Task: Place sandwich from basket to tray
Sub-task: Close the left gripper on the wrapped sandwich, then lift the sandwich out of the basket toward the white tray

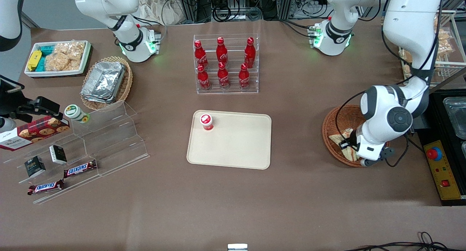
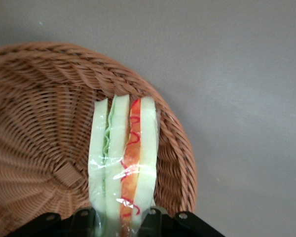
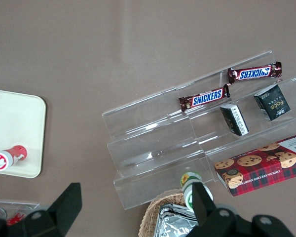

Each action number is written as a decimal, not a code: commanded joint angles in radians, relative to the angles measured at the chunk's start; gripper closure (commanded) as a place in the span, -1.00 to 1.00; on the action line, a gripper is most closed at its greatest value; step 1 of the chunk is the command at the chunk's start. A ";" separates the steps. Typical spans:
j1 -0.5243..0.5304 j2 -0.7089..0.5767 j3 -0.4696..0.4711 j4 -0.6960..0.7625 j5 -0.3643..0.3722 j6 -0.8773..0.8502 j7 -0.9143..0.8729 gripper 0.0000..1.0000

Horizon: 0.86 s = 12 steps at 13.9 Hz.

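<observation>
A brown table (image 1: 298,109) carries the cream tray (image 1: 236,149) at its middle, a small red-capped bottle (image 1: 206,121) standing on one corner. Toward the working arm's end sits the reddish wicker basket (image 1: 336,121); there the front view hides most of the gripper (image 1: 350,143) under the arm. The left wrist view shows more: the gripper (image 2: 122,217) clenched on the wrapped sandwich (image 2: 123,163), its green and orange-red layers on edge over the basket (image 2: 44,133)
</observation>
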 commanded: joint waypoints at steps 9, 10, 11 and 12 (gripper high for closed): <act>-0.012 -0.212 -0.143 0.445 0.009 -0.629 0.072 0.47; -0.012 -0.213 -0.168 0.493 0.009 -0.672 0.065 0.47; -0.013 -0.212 -0.193 0.525 0.011 -0.702 0.055 0.48; -0.013 -0.215 -0.225 0.535 0.017 -0.716 0.026 0.48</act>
